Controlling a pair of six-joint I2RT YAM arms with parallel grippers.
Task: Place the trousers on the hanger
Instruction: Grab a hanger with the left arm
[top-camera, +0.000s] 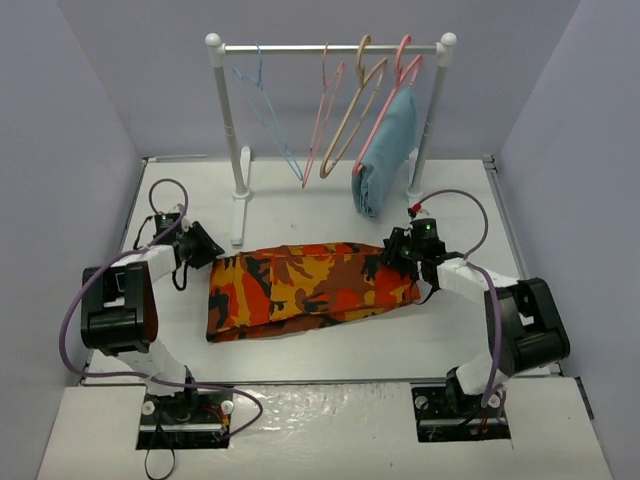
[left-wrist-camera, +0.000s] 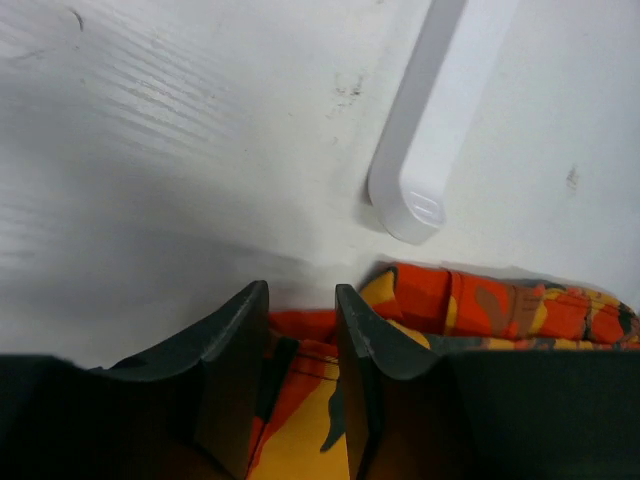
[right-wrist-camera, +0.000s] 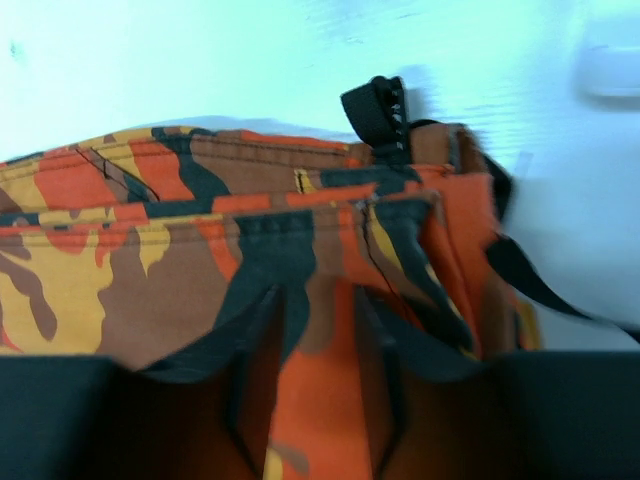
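Note:
The camouflage trousers (top-camera: 310, 285) lie folded lengthwise on the white table in front of the rack. My left gripper (top-camera: 205, 247) is at their far left corner. In the left wrist view its jaws (left-wrist-camera: 300, 295) stand narrowly apart with the orange and yellow fabric (left-wrist-camera: 500, 305) loose beneath them. My right gripper (top-camera: 400, 250) is at the right waistband end. In the right wrist view its jaws are open over the orange cloth (right-wrist-camera: 200, 230) near a black strap (right-wrist-camera: 378, 110). The light-blue wire hanger (top-camera: 265, 110) hangs at the left of the rail, apart from both grippers.
A white clothes rack (top-camera: 330, 47) stands at the back; its left foot (left-wrist-camera: 420, 130) is just beyond the left gripper. Pink hangers (top-camera: 322, 110), a tan hanger (top-camera: 350, 110) and a plain light-blue folded garment (top-camera: 388, 150) hang on the rail. Grey walls enclose the table.

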